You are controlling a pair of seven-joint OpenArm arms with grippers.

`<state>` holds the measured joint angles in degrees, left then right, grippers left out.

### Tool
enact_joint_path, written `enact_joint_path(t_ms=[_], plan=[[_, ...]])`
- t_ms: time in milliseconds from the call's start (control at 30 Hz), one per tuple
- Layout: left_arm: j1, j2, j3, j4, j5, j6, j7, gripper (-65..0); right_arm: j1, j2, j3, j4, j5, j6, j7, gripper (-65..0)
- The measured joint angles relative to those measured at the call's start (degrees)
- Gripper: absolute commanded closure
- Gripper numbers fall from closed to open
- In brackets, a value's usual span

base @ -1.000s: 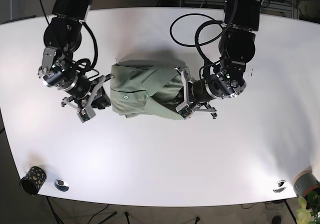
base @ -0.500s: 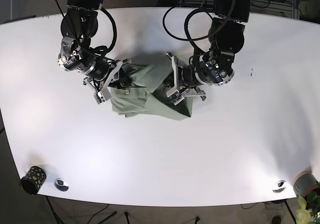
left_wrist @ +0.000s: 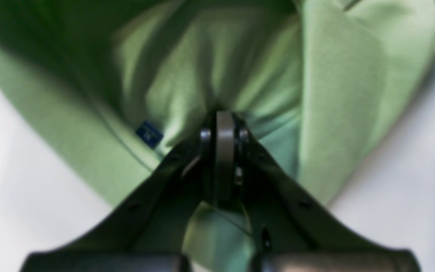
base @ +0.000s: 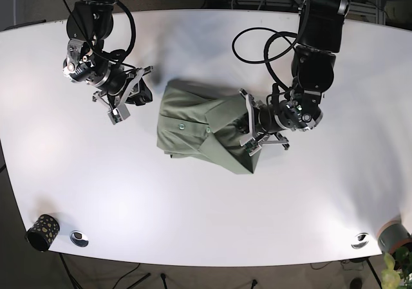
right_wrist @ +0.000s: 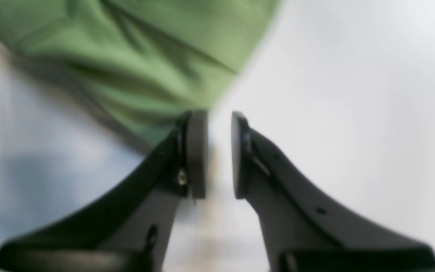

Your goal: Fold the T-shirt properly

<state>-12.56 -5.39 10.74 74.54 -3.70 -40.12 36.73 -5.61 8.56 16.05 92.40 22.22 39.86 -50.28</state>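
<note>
Left gripper [left_wrist: 223, 124] is clamped tight on a bunch of the green cotton shirt [base: 206, 125], which lies folded mid-way across the white surface [base: 193, 205]. Right gripper [right_wrist: 213, 151] sits beside the shirt's edge, jaws slightly apart, holding nothing.

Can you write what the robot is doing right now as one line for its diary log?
task: fold shirt | left gripper: shut on shirt | right gripper: open, off the cloth | shirt: partly folded on table
</note>
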Motion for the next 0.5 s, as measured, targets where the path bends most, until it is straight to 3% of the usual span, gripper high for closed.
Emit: enact_joint_path(t_ms=[233, 500], plan=[[0.6, -0.5, -0.3, 15.0, 0.0, 0.2, 5.4, 0.0, 7.0, -0.3, -0.3, 2.5, 0.5, 0.42, -1.9, -9.5], [9.4, -0.1, 0.7, 26.5, -0.2, 0.0, 11.2, 0.0, 24.6, -0.5, -0.4, -17.0, -10.1, -0.26, -1.7, -9.5]])
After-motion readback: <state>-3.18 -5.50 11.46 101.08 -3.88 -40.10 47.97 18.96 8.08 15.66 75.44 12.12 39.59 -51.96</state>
